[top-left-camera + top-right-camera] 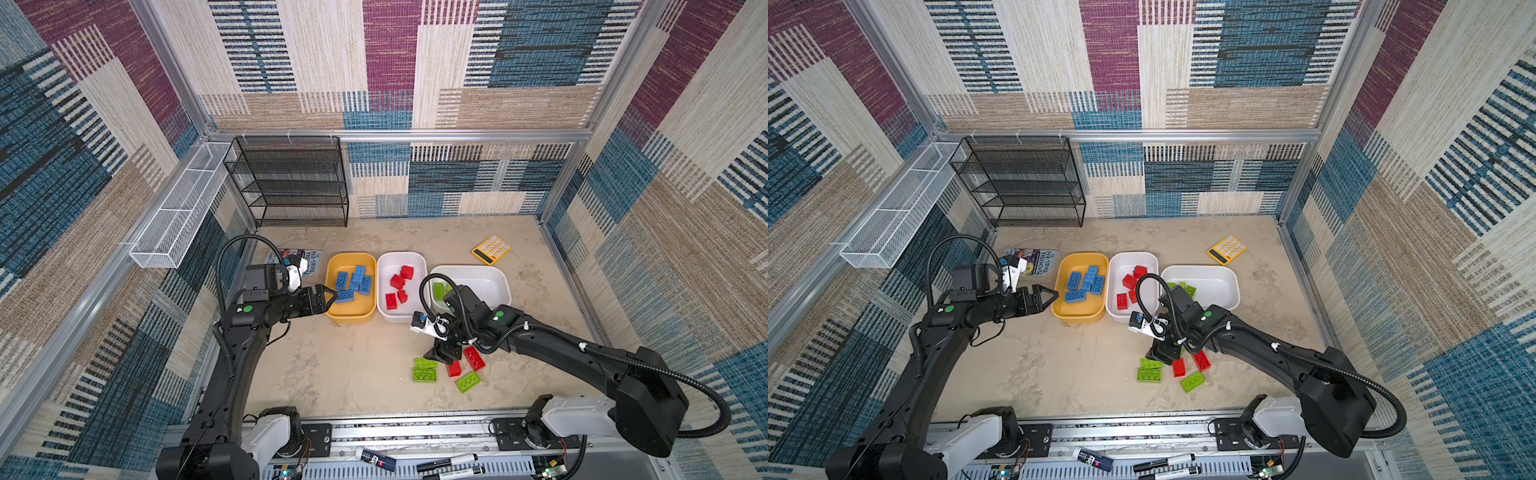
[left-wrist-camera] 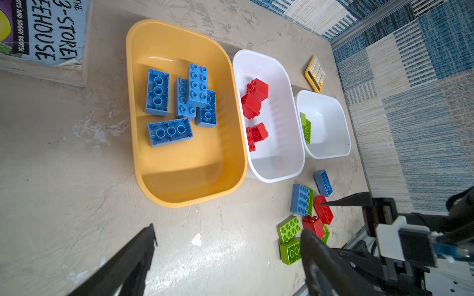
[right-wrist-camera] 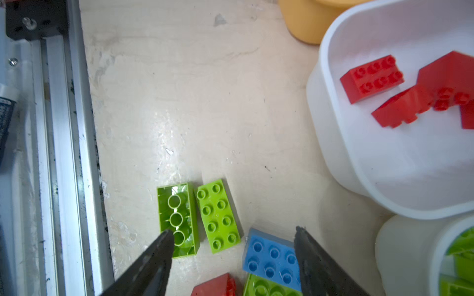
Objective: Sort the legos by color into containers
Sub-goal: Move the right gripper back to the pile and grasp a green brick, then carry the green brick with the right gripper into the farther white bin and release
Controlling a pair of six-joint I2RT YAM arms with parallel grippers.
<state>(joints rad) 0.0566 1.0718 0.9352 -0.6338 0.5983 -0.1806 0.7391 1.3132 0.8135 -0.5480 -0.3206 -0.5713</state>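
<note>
Right fingers spread — blue brick lies below them; left fingers spread, empty.

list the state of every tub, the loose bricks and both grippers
yellow tub, holds only blue bricks
middle white tub, holds only red bricks
end white tub, holds green bricks
loose bricks, unsorted on the table; green, red and blue mixed
left gripper, open, empty
right gripper, open, over the loose bricks, holding none
calculator, lying face up
</note>
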